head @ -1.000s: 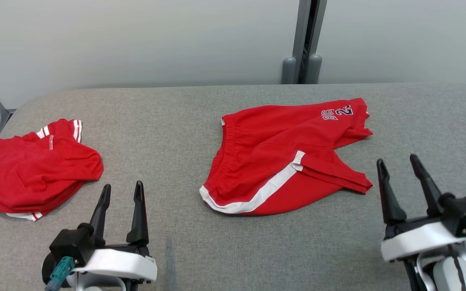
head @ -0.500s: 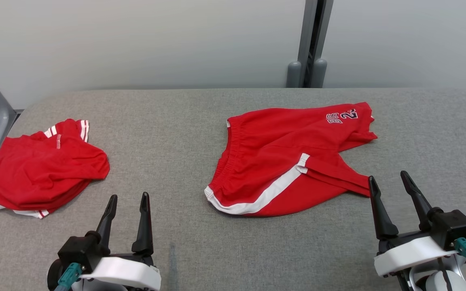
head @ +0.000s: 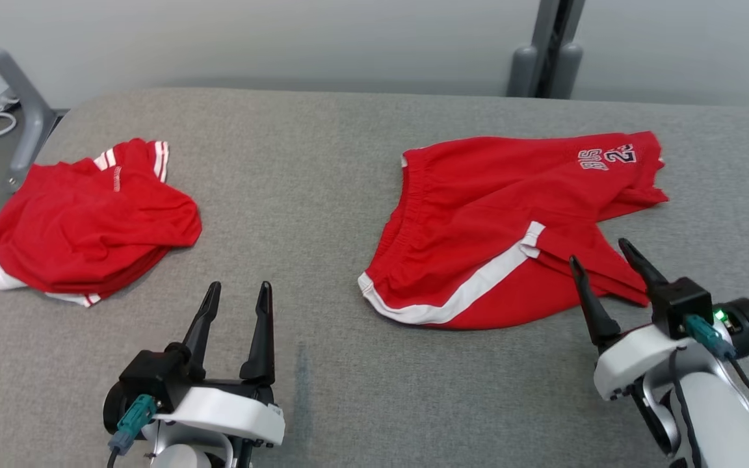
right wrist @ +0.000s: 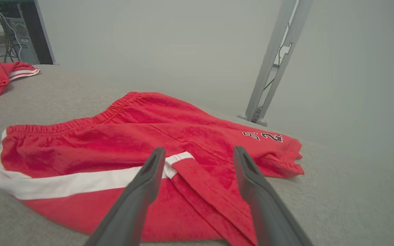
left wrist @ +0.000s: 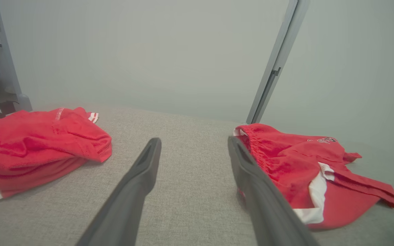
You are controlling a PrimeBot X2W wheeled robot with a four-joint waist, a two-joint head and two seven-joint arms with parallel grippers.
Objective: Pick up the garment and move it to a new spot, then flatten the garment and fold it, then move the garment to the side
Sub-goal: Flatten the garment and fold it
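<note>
The red shorts (head: 511, 234) lie spread on the right half of the grey table (head: 322, 162), the right gripper (head: 597, 251) wide and empty at their near leg hem, the left gripper (head: 239, 285) equally wide between them and a crumpled red garment (head: 88, 221)

Grey fabric-covered worktop (head: 322, 162), rounded at its far left corner; red shorts (head: 478, 214) with a white side stripe spread on the right half; crumpled red garment (head: 88, 227) with white-striped trim near the left edge, well apart.
</note>
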